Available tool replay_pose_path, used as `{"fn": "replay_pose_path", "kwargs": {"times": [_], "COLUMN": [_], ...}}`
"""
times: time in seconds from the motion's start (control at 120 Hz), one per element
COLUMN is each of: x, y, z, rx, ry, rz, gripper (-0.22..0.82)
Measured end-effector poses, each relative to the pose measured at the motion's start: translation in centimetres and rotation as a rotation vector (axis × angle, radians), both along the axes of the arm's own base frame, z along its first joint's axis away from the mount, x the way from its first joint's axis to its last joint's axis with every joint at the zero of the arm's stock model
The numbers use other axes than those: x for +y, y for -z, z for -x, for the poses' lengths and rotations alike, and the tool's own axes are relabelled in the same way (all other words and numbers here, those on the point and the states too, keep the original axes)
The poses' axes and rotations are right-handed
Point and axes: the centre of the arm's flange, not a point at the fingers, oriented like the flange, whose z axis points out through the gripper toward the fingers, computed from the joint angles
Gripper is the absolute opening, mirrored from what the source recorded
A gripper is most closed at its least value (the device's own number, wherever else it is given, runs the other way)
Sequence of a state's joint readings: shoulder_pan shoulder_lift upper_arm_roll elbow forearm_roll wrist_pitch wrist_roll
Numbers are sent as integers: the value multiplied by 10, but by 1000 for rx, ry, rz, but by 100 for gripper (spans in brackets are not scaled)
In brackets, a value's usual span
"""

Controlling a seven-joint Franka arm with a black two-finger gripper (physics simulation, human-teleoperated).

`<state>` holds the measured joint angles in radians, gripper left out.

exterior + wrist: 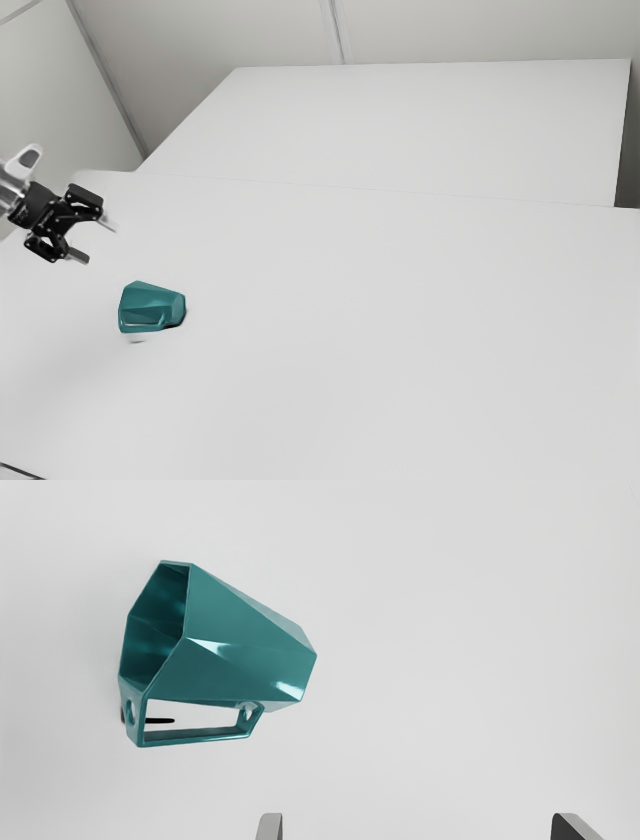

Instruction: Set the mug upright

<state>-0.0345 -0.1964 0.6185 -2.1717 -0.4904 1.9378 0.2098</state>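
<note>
Now we seem to be reaching, with our black two-finger gripper [94, 243] spread and empty near the shiny teal many-sided mug [240, 655] lying on its side on the flat white table [400, 330], so next we should go pinch it.

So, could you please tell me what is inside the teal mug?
In the teal mug, bare inner wall is visible; its facing side hides the deeper inside and bottom.

Open gap through the handle [195, 736] (longish).
</note>
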Motion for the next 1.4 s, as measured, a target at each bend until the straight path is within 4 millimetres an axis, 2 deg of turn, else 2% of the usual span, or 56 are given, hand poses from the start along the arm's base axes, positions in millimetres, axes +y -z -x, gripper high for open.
{"fn": "replay_pose_path", "kwargs": {"times": [0.142, 0.3, 0.433, 0.558, 0.758, 0.983, 1.317, 1.4], "x": [17, 45, 62, 71, 70, 52, 40, 38], "y": [30, 76, 99, 118, 150, 179, 188, 188], "z": [1, 1, -2, -14, -30, -45, -53, -54], "rx": [-4, -3, -31, -49, -72, -109, -175, -189], "ry": [-6, -34, -28, 10, 82, 161, 231, 244], "rz": [13, 42, 49, 49, 63, 95, 103, 102], "gripper": [58, 58, 58, 58, 58, 58, 47, 40]}}
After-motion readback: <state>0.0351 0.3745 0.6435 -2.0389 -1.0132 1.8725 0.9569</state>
